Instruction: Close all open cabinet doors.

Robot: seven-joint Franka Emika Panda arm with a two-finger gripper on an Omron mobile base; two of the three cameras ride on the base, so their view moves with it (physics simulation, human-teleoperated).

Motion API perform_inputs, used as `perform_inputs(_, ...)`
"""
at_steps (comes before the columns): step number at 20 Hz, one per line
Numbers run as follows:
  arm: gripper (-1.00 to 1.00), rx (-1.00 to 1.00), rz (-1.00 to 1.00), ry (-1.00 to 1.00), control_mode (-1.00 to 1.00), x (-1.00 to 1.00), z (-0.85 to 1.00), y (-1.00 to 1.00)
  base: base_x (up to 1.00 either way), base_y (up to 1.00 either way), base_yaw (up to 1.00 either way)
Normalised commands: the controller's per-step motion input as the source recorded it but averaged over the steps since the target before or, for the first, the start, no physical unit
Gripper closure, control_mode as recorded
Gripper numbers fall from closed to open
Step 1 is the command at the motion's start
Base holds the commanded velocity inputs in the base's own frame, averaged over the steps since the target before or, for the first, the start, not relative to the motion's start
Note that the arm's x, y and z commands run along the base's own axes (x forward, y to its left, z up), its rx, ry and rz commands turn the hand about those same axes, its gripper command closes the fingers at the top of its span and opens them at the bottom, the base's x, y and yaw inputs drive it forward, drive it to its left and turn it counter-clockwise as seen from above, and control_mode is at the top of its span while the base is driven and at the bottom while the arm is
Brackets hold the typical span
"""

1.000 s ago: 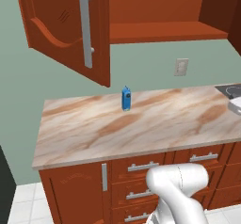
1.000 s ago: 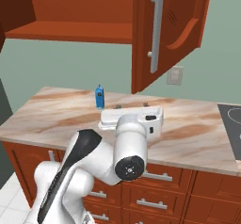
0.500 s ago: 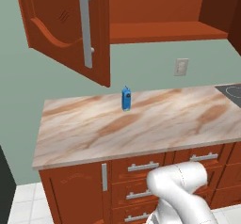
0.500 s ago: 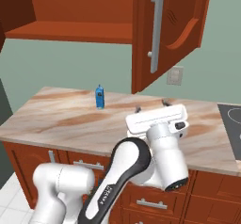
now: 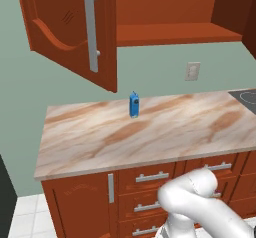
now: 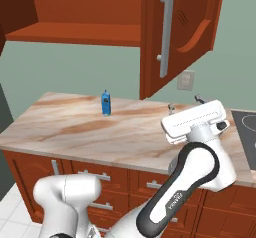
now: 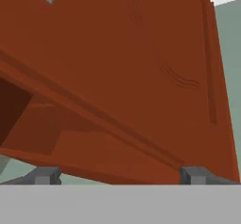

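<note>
Both cabinet doors stood swung open over the marble counter [image 5: 150,142], left cabinet door [image 5: 70,32] and right cabinet door [image 6: 182,27], while the gripper [image 6: 184,102], fingers spread wide and empty, pointed up beneath the right one.

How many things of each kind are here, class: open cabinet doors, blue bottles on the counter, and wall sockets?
open cabinet doors: 2
blue bottle: 1
wall socket: 1
Total: 4
</note>
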Motion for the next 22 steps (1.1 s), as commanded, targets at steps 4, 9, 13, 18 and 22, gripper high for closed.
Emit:
perform_inputs(4,-1.00,0.04,0.08,-0.01,-1.00,0.28,0.17,-0.57,0.00,0.00,0.00)
perform_inputs(9,-1.00,0.03,0.06,0.00,-1.00,0.36,0.21,-0.41,0.00,0.00,0.00)
perform_inputs(13,-1.00,0.01,0.03,-0.01,-1.00,0.30,0.08,0.08,0.00,0.00,0.00)
perform_inputs(18,-1.00,-0.03,0.08,-0.05,-1.00,0.19,0.06,0.35,0.00,0.00,0.00)
perform_inputs(22,-1.00,-0.04,0.10,-0.09,-1.00,0.25,0.18,0.46,0.00,0.00,0.00)
